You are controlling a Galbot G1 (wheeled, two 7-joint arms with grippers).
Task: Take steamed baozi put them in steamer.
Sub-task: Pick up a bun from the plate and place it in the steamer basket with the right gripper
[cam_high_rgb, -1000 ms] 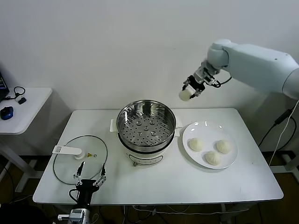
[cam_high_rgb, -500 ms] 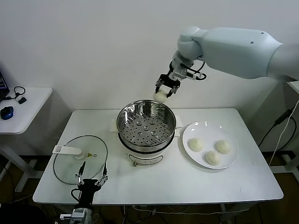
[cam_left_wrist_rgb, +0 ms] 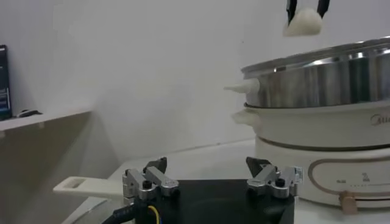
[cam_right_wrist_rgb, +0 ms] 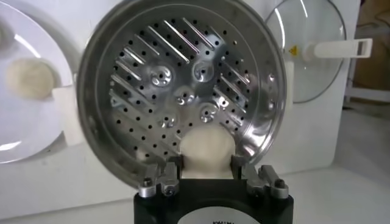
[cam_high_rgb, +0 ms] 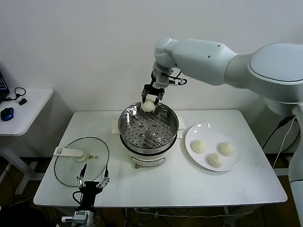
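Since a second ago the right arm has swung from over the plate [cam_high_rgb: 235, 163] to the far rim of the steamer [cam_high_rgb: 148, 130] — the right gripper [cam_high_rgb: 151, 95] now hangs above that rim, its fingers [cam_high_rgb: 146, 92] closed on one baozi [cam_high_rgb: 148, 106]. The bun is in the air, not yet on the perforated tray [cam_right_wrist_rgb: 177, 85], which is bare. Three more baozi [cam_high_rgb: 214, 153] lie on the white plate just right of the pot.

This looks like the carry step of the first bun. The next move probably calls for lowering it inside the rim onto the tray, then opening the fingers without nudging the pot.

The left gripper [cam_left_wrist_rgb: 212, 178] rests low by the near tabletop [cam_high_rgb: 180, 182] edge, fingers spread and empty, beside the glass lid [cam_high_rgb: 81, 161]. The white tabletop stands against a plain wall — a side desk [cam_high_rgb: 26, 106] with a mouse sits to the left.
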